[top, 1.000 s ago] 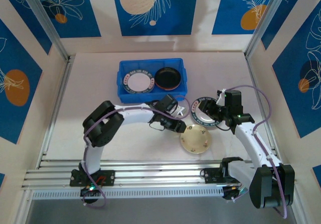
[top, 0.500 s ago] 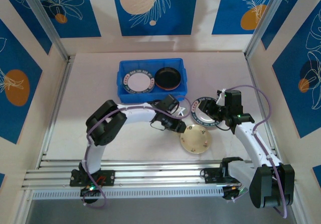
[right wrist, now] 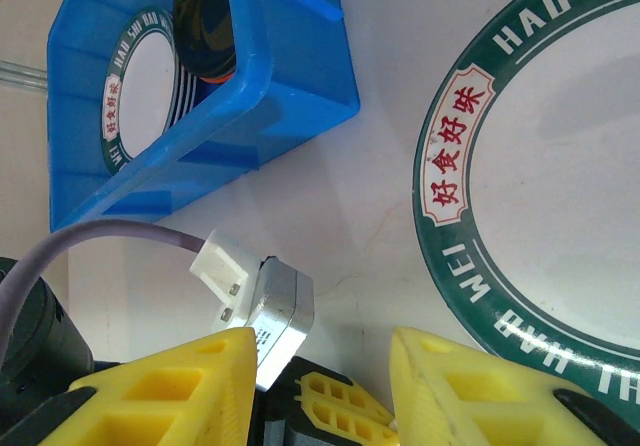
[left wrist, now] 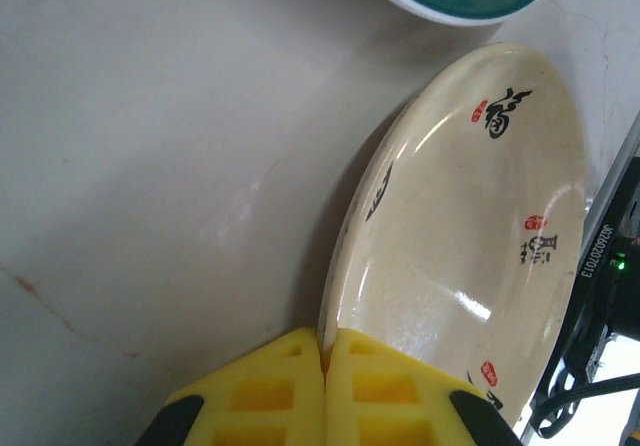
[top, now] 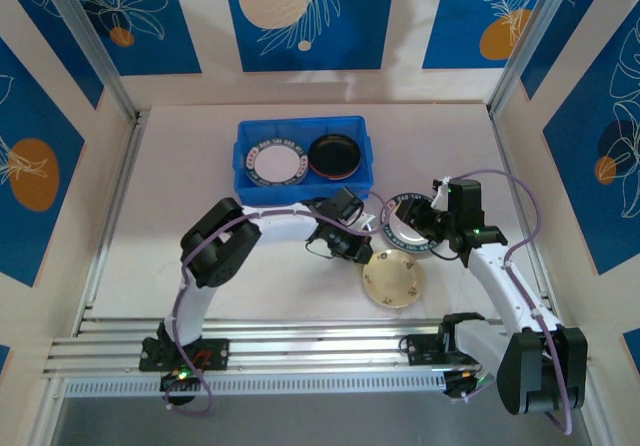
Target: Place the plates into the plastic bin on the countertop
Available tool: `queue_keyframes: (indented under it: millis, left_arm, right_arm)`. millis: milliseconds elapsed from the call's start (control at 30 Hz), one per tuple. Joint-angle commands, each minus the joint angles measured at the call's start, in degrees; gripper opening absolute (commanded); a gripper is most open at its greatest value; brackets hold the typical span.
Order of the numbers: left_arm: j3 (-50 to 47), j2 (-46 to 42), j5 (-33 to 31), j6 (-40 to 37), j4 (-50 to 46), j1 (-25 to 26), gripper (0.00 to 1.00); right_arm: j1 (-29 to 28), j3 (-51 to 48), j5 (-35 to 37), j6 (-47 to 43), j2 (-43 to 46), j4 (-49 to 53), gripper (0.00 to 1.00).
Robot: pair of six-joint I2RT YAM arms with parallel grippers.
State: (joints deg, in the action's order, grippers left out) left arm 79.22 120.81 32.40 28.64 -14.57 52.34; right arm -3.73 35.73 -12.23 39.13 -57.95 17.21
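Jaws on my left gripper (left wrist: 322, 341) just clenched onto cream plate (left wrist: 460, 246) rim. Grasp made, bin (top: 300, 122) next. My right gripper (right wrist: 320, 351) hung parted.

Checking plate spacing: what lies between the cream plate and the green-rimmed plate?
Just a narrow strip of bare countertop, visible in the left wrist view.

The green-rimmed plate (right wrist: 540, 166) carries the red characters 好食好味 on a white patch. White capitals run around its rim, among them "HAO S" and "WEI". The cream plate (left wrist: 470, 256) bears black brush characters and small red seals, not legible. A black part (left wrist: 597, 251) beside it shows a serial code too small to read with certainty.
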Motion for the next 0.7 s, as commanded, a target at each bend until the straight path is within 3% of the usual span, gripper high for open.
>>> queue_keyframes:
  millis: [0,233,400,667]
  left_arm:
    - [-1.6,-1.3,0.7,0.7,0.3,-0.5,0.00]
    - [-15.4,-14.0,4.6,8.8,10.8,-9.5,0.00]
    - [-18.7,-23.3,3.3,7.6,5.9,-14.9,0.00]
    - [-17.9,-30.2,1.0,6.9,2.1,-17.0,0.00]
  right_arm:
    - [0.2,0.1,-1.1,0.2,0.8,-0.1,0.41]
    - [-0.5,3.1,-3.5,-1.7,0.9,3.6,0.43]
    - [-2.1,4.5,-3.8,-3.3,1.0,5.4,0.54]
    - [-5.8,5.8,-6.3,-2.7,-1.9,3.0,0.57]
